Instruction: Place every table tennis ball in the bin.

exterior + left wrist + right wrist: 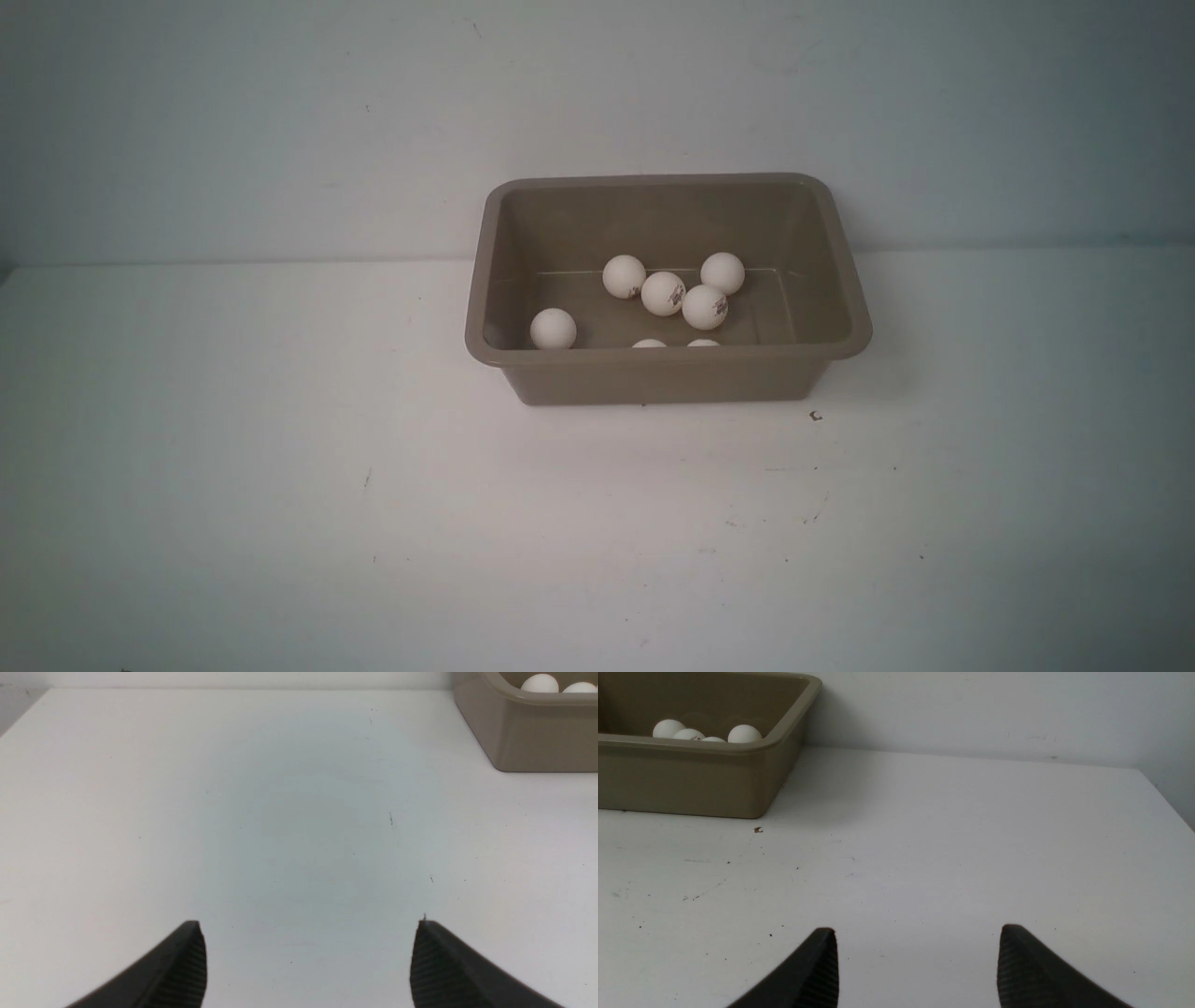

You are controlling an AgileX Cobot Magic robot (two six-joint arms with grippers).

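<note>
Front view shows neither of my arms. The bin's (667, 373) near wall hides most of two table tennis balls (663, 293): only their tops peek above the rim at its front edge. Ball count in the bin: seven. Four sit clustered near the middle of the floor, touching or almost so; one lies alone toward the bin's left front corner; the two half-hidden ones lie against the near wall. Dark printed logos show on three of the cluster; too small to read.

The white table (280, 485) around the bin carries only scuffs and specks.

My left gripper (310, 926): fingers spread wide, nothing between them, over bare table well away from the bin. My right gripper (917, 931): fingers apart, nothing held, likewise over table clear of the bin. Only the fingertips of each are in frame.
</note>
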